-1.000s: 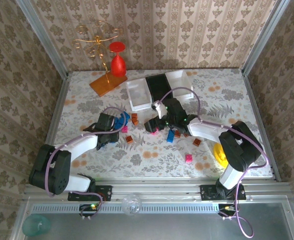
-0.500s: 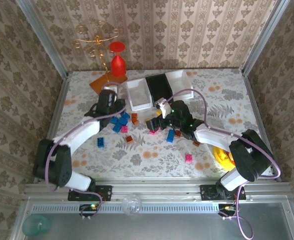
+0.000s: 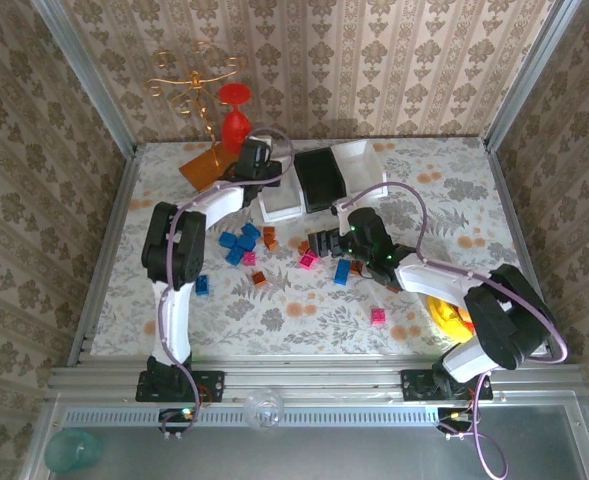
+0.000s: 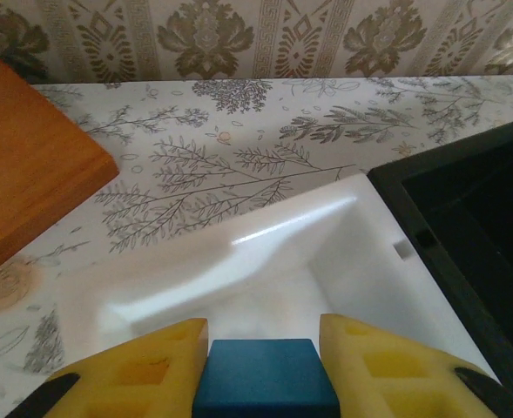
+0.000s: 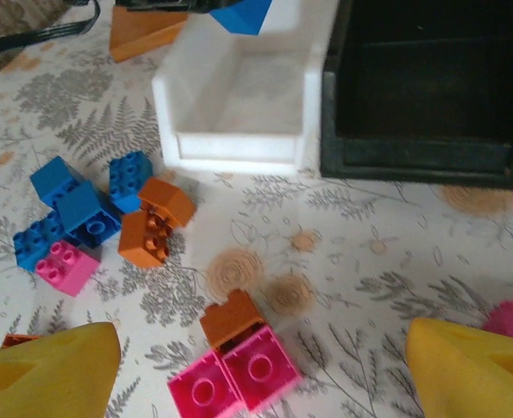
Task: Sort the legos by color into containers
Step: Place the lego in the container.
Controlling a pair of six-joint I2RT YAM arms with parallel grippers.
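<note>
No lettering is showing clearly enough to read.

The yellow packet (image 3: 446, 310) is lying partly covered and too small for any print on it to be made out. The studs on the legos (image 5: 232, 379) are appearing blurred in the right wrist view, giving no letters. The white bin (image 4: 265, 261) and the black bin (image 5: 421, 78) are showing plain walls.

white bin (image 4: 265, 261): glossy plastic | board (image 4: 21, 148): matt, maybe wood
</note>
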